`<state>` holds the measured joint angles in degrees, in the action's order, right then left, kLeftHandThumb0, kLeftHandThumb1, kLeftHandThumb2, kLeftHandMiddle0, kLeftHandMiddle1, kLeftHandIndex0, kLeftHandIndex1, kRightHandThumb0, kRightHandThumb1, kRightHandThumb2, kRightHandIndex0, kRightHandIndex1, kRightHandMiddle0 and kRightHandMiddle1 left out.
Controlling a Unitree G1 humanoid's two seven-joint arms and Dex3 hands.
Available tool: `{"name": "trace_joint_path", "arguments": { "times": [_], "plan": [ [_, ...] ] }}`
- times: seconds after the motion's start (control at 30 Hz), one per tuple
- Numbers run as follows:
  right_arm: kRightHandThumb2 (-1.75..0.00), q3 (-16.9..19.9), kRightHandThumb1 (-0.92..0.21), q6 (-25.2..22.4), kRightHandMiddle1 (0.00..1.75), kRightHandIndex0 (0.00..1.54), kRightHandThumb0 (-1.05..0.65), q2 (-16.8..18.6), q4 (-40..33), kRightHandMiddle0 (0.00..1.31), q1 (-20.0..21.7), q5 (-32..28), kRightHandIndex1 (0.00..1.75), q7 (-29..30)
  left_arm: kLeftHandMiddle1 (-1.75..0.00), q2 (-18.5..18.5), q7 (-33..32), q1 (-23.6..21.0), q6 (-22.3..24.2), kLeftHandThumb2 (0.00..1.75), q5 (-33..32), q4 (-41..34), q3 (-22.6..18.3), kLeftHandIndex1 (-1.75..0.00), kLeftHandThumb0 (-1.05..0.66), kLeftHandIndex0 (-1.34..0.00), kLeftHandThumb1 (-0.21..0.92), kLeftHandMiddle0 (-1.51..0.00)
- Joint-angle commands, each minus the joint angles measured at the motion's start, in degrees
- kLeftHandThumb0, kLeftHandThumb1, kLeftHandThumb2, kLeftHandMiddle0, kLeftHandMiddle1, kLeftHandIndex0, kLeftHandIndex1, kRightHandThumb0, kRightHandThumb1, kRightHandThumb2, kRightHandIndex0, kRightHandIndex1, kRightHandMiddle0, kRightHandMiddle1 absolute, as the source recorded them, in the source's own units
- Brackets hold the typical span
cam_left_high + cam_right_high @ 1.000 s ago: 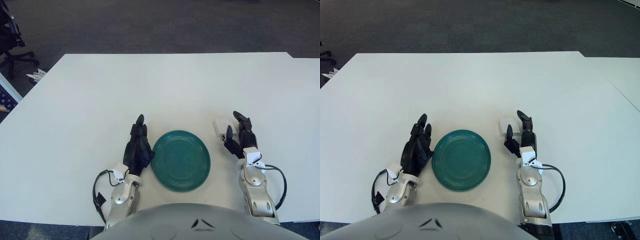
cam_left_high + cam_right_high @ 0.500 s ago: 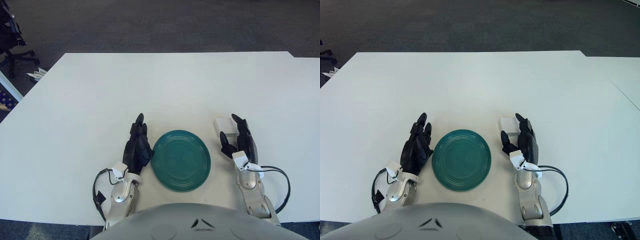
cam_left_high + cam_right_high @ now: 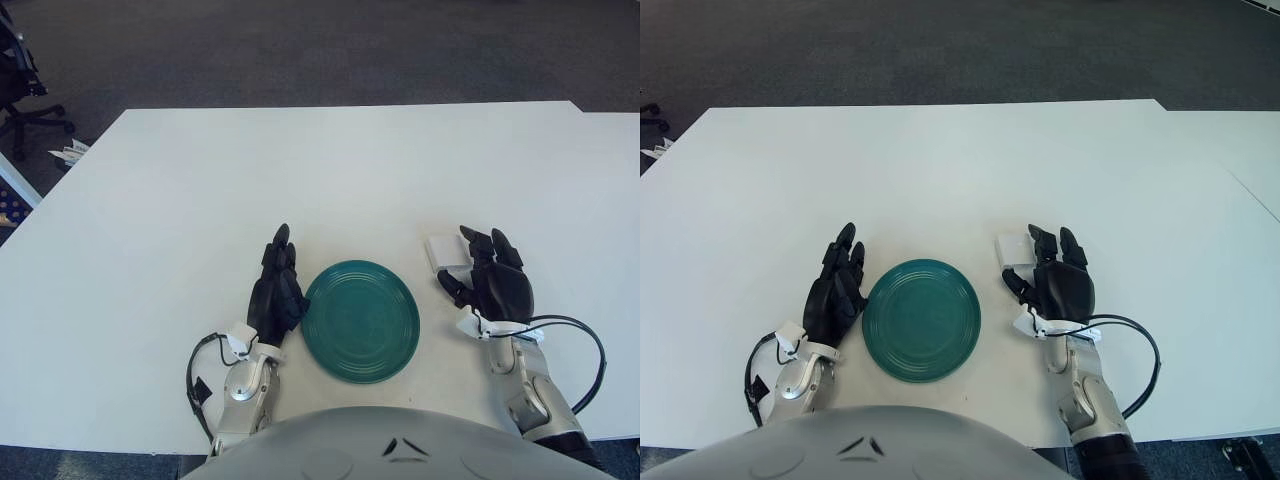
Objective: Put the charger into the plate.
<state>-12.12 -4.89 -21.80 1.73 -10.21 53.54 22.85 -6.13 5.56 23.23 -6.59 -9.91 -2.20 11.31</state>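
Note:
A white charger [image 3: 443,251] lies on the white table, a little right of the round teal plate [image 3: 361,320]. My right hand [image 3: 492,281] hovers just in front and to the right of the charger, palm down, fingers spread, their tips reaching over its near right corner without gripping it. Part of the charger is hidden under those fingers. My left hand [image 3: 277,288] shows at the plate's left rim, fingers relaxed and empty.
The white table [image 3: 300,180] stretches far ahead and to both sides. A second table edge adjoins at the right [image 3: 610,125]. An office chair [image 3: 20,80] and dark carpet lie beyond the far left corner.
My right hand has turned from edge-on to palm-down and lifted a little, its fingers now spread over the charger's near corner. The left hand, plate and charger have stayed put.

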Motion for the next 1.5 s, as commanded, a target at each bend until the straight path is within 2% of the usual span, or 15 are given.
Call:
{"name": "trace_joint_path", "arguments": {
  "times": [0.0, 0.03, 0.07, 0.1, 0.27, 0.33, 0.47, 0.53, 0.63, 0.7, 0.8, 0.93, 1.47],
  "plan": [
    [-0.68, -1.5, -0.92, -0.6, 0.47, 0.1, -0.93, -0.8, 2.1, 0.0, 1.2, 1.6, 0.0, -0.9, 0.0, -1.7, -0.4, 1.1, 2.3, 0.99, -1.3, 1.4, -0.1, -0.24, -1.05, 0.0, 0.92, 0.0],
    [-0.68, -1.7, -0.92, -0.7, 0.48, 0.1, -0.93, -1.0, 2.3, 0.0, 1.3, 1.6, 0.01, -0.9, 0.0, -1.8, -0.5, 1.1, 2.2, 1.0, -1.5, 1.4, -0.2, -0.33, -1.05, -0.02, 0.92, 0.0],
    [-0.67, -1.9, -0.92, -0.6, 0.48, 0.1, -0.93, -1.1, 2.5, 0.0, 1.4, 1.4, 0.01, -0.9, 0.0, -2.3, -1.2, 1.1, 2.3, 1.0, -1.5, 1.3, -0.1, -0.52, -1.05, -0.02, 0.92, 0.0],
    [-0.66, -2.0, -0.92, -0.5, 0.48, 0.1, -0.93, -1.2, 2.6, 0.0, 1.5, 1.3, 0.01, -0.9, 0.0, -2.6, -1.7, 1.1, 2.3, 1.0, -1.4, 1.1, 0.0, -0.61, -1.05, -0.01, 0.92, 0.0],
    [-0.63, -2.7, -0.92, -0.5, 0.49, 0.11, -0.93, -1.3, 3.4, 0.0, 2.4, 0.7, 0.01, -1.8, 0.0, -3.2, -2.1, 1.2, 1.5, 1.01, -2.2, 1.3, 0.1, -0.71, -1.05, -0.03, 0.92, 0.0],
    [-0.62, -3.0, -0.92, -0.6, 0.49, 0.11, -0.92, -1.4, 3.6, 0.0, 2.6, 0.5, 0.01, -2.0, 0.0, -3.2, -1.9, 1.2, 1.2, 1.0, -2.6, 1.3, 0.3, -0.87, -1.05, -0.05, 0.92, 0.0],
    [-0.61, -3.4, -0.92, -0.9, 0.49, 0.11, -0.92, -1.6, 4.0, 0.0, 3.2, 0.6, 0.0, -2.5, 0.0, -2.8, -1.5, 1.2, 1.3, 1.01, -3.5, 0.8, 0.7, -0.93, -1.05, -0.03, 0.92, 0.0],
    [-0.61, -3.5, -0.92, -1.0, 0.49, 0.11, -0.91, -1.6, 4.1, 0.0, 3.5, 0.5, 0.0, -2.8, 0.0, -2.9, -1.9, 1.2, 1.8, 1.02, -3.6, 0.5, 0.8, -0.91, -1.05, -0.02, 0.92, 0.0],
    [-0.62, -3.8, -0.92, -1.0, 0.49, 0.11, -0.91, -1.8, 4.2, 0.0, 4.1, 0.3, 0.0, -3.3, 0.0, -2.8, -2.5, 1.5, 2.4, 1.02, -3.5, -0.2, 1.0, -0.65, -1.05, 0.0, 0.92, 0.0],
    [-0.62, -3.8, -0.92, -1.1, 0.49, 0.11, -0.91, -1.8, 4.1, 0.0, 4.3, 0.3, 0.0, -3.5, 0.0, -2.5, -2.5, 1.9, 2.4, 1.02, -3.4, -0.7, 1.3, -0.58, -1.05, 0.0, 0.92, 0.0],
    [-0.64, -4.0, -0.92, -1.1, 0.49, 0.1, -0.92, -2.1, 3.8, 0.0, 4.6, 0.4, 0.0, -3.8, 0.0, -1.8, -1.5, 2.0, 1.2, 1.01, -3.0, -0.4, 1.7, -0.53, -1.05, 0.0, 0.92, 0.0],
    [-0.68, -4.2, -0.92, -1.3, 0.47, 0.09, -0.94, -2.3, 3.2, 0.0, 4.9, 0.8, 0.0, -4.5, 0.0, -1.6, -1.6, 1.9, 0.3, 1.0, -2.3, 0.1, 2.0, -0.68, -1.05, -0.03, 0.92, 0.0],
    [-0.77, -3.8, -0.92, -1.6, 0.44, 0.1, -0.98, -3.9, -3.7, 0.0, 3.9, 0.8, 0.01, -9.3, 0.0, -1.2, -0.6, 0.9, 1.7, 0.99, -3.8, 1.0, 1.5, -0.29, -1.05, 0.0, 0.92, 0.0]
  ]
}}
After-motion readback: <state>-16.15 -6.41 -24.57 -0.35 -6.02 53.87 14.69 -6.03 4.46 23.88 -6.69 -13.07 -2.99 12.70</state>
